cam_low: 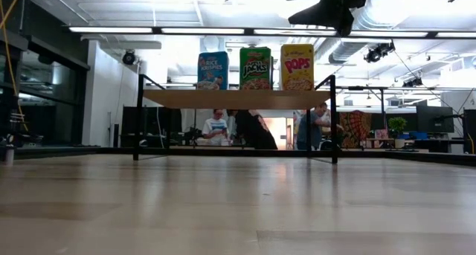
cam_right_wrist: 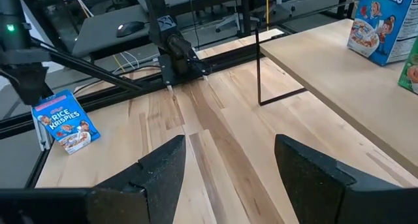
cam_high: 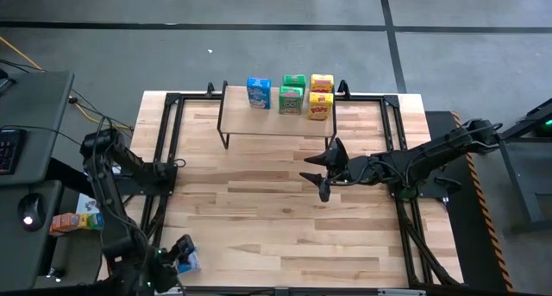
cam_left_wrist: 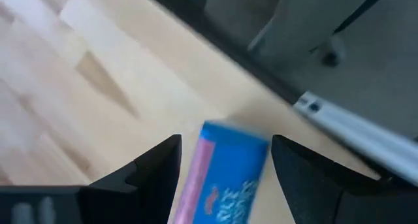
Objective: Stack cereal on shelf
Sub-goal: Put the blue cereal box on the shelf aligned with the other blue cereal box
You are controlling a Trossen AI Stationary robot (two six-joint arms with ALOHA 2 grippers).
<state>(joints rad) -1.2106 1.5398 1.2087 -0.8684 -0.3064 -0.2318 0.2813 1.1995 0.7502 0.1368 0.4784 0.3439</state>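
The shelf [cam_high: 259,122] stands at the table's far edge and bears a blue box [cam_high: 258,92], two green boxes [cam_high: 291,98] and two yellow-and-red boxes [cam_high: 320,105], all upright. The low view shows one blue [cam_low: 213,70], one green [cam_low: 255,68] and one yellow [cam_low: 297,67] front on the shelf board [cam_low: 238,99]. The second blue box [cam_left_wrist: 228,178] stands at the table's near-left corner [cam_right_wrist: 65,123]. My left gripper [cam_left_wrist: 225,165] is open over it, one finger on either side of the box. My right gripper [cam_high: 325,171] is open and empty, raised above mid-table on the near side of the shelf.
Black metal frame rails [cam_high: 164,166] run along the table's left and right sides. Bare wood lies between the shelf and the near edge [cam_high: 276,236]. A side desk on the left holds a mouse [cam_high: 29,211], and colourful items [cam_high: 73,220] lie beside the desk. People show in the room beyond [cam_low: 216,127].
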